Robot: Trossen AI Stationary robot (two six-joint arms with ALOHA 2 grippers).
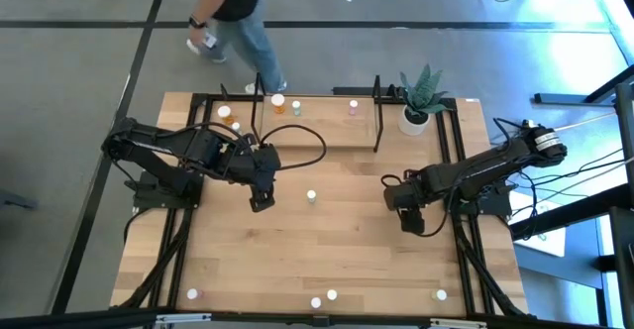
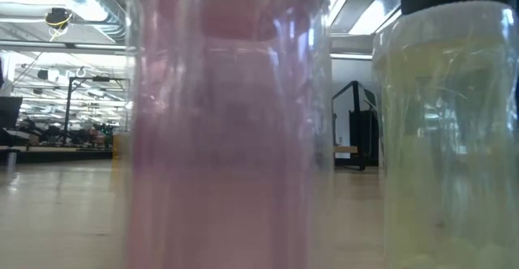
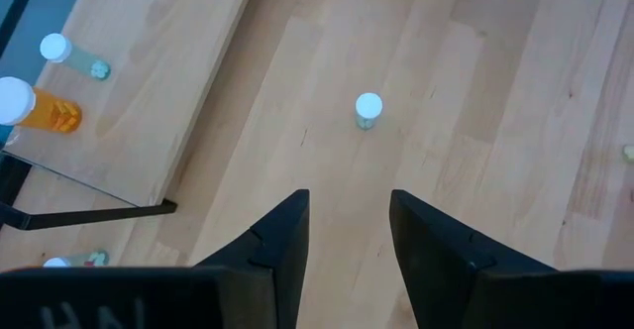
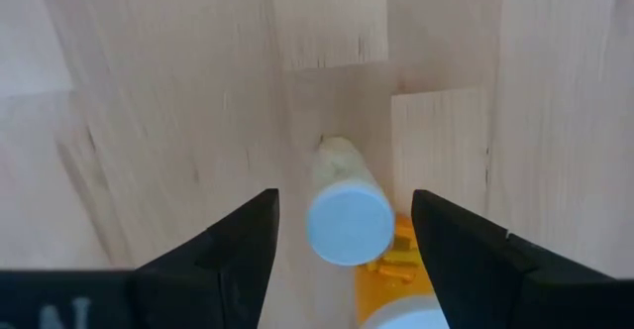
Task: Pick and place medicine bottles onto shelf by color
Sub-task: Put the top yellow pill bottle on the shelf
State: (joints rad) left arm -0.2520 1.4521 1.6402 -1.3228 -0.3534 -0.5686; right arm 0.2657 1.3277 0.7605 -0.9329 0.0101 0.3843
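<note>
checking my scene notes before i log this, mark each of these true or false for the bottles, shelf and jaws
1. The left gripper has open, empty jaws. True.
2. A small green bottle with a white round cap stands on the light wooden table ahead of the left gripper. True.
3. The right gripper is clamped shut on an orange bottle. False: its jaws stand apart, either side of a whitish bottle with a white cap standing on the table.
4. The low wooden shelf with black metal loops holds no bottles. False: an orange bottle with a white cap is among those on it.
5. A green spiky plant in a white pot stands at the shelf's right end. True.
</note>
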